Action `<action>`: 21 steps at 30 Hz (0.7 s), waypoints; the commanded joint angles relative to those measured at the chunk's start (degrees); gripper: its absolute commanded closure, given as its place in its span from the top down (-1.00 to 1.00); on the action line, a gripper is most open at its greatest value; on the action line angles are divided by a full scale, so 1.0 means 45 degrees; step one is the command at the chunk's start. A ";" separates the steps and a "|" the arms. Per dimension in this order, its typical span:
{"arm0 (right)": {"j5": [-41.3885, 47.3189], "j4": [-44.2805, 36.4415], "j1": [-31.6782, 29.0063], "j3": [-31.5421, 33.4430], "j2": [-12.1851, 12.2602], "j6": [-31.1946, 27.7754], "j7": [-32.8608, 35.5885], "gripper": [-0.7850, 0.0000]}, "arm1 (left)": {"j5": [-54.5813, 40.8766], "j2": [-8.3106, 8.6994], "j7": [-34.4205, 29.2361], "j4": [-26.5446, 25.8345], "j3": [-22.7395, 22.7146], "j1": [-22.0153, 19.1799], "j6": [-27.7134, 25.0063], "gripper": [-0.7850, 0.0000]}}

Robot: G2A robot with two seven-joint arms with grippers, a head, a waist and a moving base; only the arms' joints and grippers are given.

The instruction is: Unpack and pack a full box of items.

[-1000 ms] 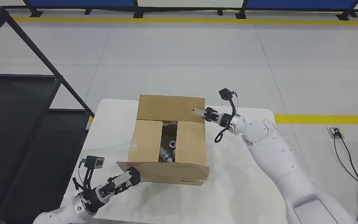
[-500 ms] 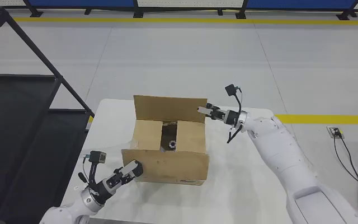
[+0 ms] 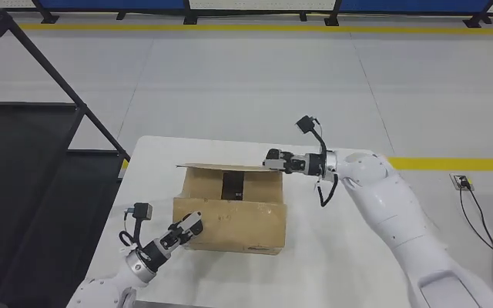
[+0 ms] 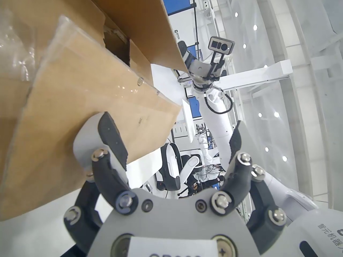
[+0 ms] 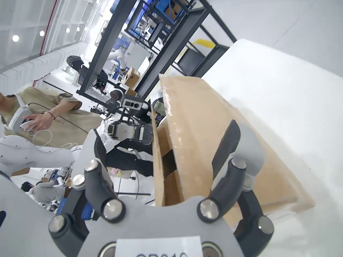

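On the white surface, the cardboard box sits mid-table. Its far flap stood with its face showing half a second ago. It has since swung over the opening and now shows as a thin edge. The right tool has come inward with it and is at that flap's corner. The left tool has crept up against the box's near wall, at the corner on its own side.

In the left wrist view the left tool is spread wide and grips nothing, with one finger against the near flap. In the right wrist view the right tool is likewise released. It straddles the far flap, with one pad lying on the cardboard.
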 commanded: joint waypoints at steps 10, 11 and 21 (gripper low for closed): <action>0.1628 -0.1330 -0.0851 0.0086 0.0766 0.3259 0.2760 1.00 | 0.0287 -0.0099 0.0518 0.0210 0.0503 -0.0510 0.0634 1.00; 0.1692 -0.1224 -0.0847 0.0035 0.0737 0.3494 0.2708 1.00 | 0.0342 -0.0111 0.0591 0.0219 0.0559 -0.0582 0.0714 1.00; 0.2789 -0.0399 -0.0872 -0.0156 0.0410 0.4754 0.1982 1.00 | 0.0958 -0.0231 0.1400 0.0281 0.1079 -0.0944 0.0932 1.00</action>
